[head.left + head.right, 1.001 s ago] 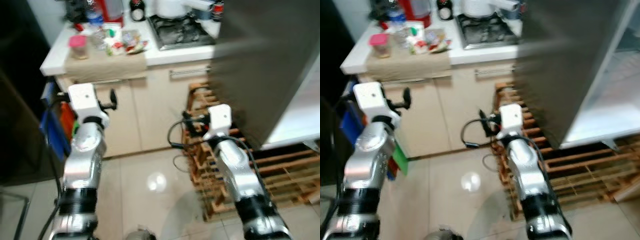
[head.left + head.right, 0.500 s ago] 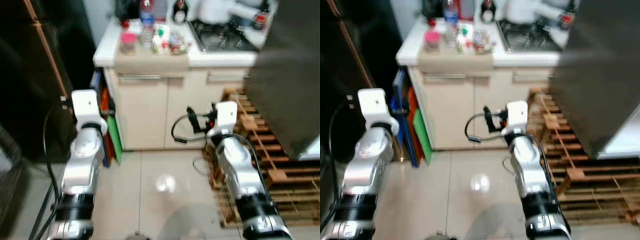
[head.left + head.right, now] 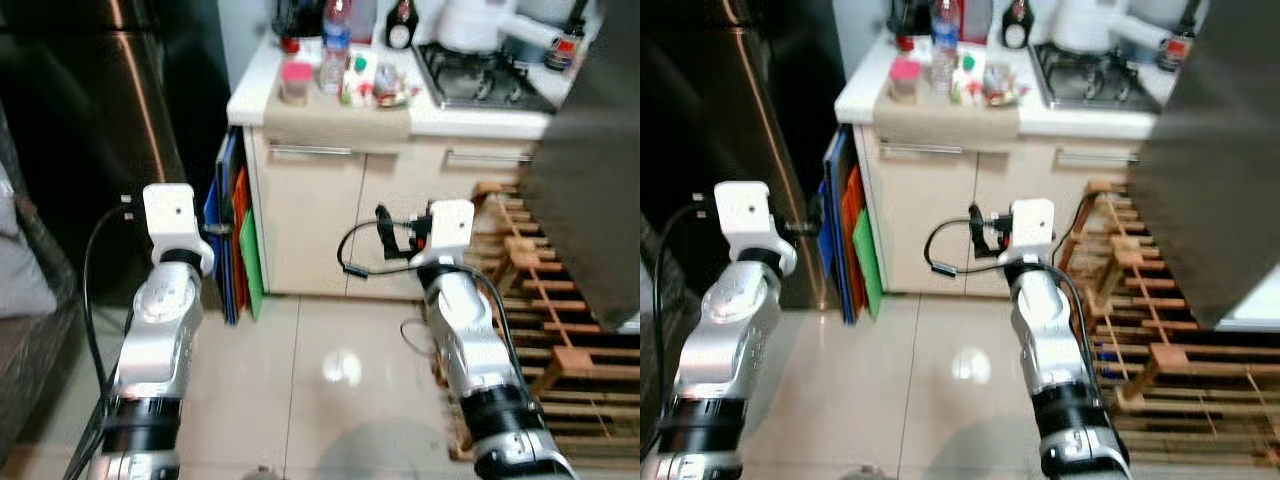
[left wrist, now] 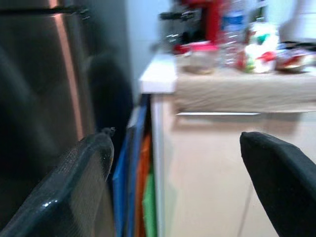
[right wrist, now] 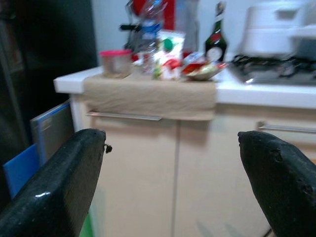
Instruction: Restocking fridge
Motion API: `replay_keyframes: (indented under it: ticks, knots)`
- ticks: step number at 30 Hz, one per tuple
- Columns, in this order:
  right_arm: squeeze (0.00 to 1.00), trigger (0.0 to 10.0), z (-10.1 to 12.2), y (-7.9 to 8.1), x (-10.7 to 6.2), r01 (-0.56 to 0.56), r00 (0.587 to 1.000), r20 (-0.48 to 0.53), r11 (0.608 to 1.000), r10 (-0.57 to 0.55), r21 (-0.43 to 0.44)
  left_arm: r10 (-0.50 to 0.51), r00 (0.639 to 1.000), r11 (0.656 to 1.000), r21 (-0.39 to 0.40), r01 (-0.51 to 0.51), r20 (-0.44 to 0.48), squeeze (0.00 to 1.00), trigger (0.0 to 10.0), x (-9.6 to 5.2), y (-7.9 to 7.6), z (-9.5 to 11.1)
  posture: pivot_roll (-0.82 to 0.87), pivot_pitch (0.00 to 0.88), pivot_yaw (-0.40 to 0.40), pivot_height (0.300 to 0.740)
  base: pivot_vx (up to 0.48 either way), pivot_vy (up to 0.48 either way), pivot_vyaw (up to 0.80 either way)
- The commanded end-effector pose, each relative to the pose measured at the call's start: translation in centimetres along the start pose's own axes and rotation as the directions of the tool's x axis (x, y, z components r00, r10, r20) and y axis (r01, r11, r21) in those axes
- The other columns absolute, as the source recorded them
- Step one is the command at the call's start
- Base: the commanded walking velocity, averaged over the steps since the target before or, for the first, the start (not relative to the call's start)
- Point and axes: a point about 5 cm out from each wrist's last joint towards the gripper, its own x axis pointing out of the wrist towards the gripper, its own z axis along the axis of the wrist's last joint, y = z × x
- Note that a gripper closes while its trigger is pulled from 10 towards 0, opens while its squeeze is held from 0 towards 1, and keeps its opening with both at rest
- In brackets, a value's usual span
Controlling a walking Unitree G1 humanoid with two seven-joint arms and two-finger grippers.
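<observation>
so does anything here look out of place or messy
Two things stand out. Blue, orange and green boards stand on edge on the floor, wedged between the cabinet and the dark fridge. A wooden pallet lies on the floor beside the cabinet. Nothing looks spilled.

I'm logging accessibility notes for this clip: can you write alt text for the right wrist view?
The right gripper, its two black fingers spread wide and holding nothing, faces a cream kitchen cabinet. On the counter above sit a pink-lidded jar, a water bottle, snack packets and a dark bottle, beside a gas stove.
</observation>
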Motion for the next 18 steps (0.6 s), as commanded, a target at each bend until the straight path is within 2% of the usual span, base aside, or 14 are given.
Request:
replay_keyframes:
  ticks: [1,4,8,10,12,18]
  knots:
    - [0.01,10.0,0.1,-0.4,0.3,0.028,1.0,0.009,1.0,-0.028,0.007,-0.037,0.998,0.999,0.011,0.037,0.041,0.0,10.0,0.4,-0.6,1.1,0.03,0.0,0.051,0.74,0.48,0.0,0.0]
    - [0.01,10.0,1.0,-1.2,0.9,0.076,0.996,0.046,0.997,-0.077,0.008,-0.097,0.993,0.995,0.03,0.095,0.066,0.0,10.0,1.1,-1.4,1.6,0.0,0.0,0.088,0.74,0.48,0.0,0.0]
    - [0.01,10.0,1.3,-1.4,1.0,0.09,0.994,0.058,0.996,-0.09,0.0,-0.133,0.989,0.991,0.018,0.132,0.067,0.0,10.0,1.4,-2.4,1.7,-0.02,0.0,0.099,0.74,0.48,0.0,0.0]
    - [0.01,10.0,1.3,-1.7,0.9,0.095,0.994,0.055,0.995,-0.095,-0.002,-0.138,0.988,0.991,0.01,0.137,0.066,0.0,10.0,1.4,-2.7,1.6,-0.02,0.0,0.093,0.74,0.48,0.0,0.0]
    - [0.0,10.0,1.1,-2.1,0.8,0.1,0.994,0.046,0.995,-0.099,-0.007,-0.116,0.992,0.992,-0.038,0.117,0.048,0.0,10.0,1.5,-2.8,1.3,-0.02,0.0,0.075,0.74,0.48,0.0,0.0]
    - [0.0,10.0,1.2,-2.1,1.1,0.087,0.996,0.027,0.996,-0.086,-0.03,-0.118,0.992,0.991,-0.058,0.121,0.052,0.0,10.0,1.6,-3.1,1.2,-0.01,0.0,0.029,0.74,0.48,0.0,0.0]
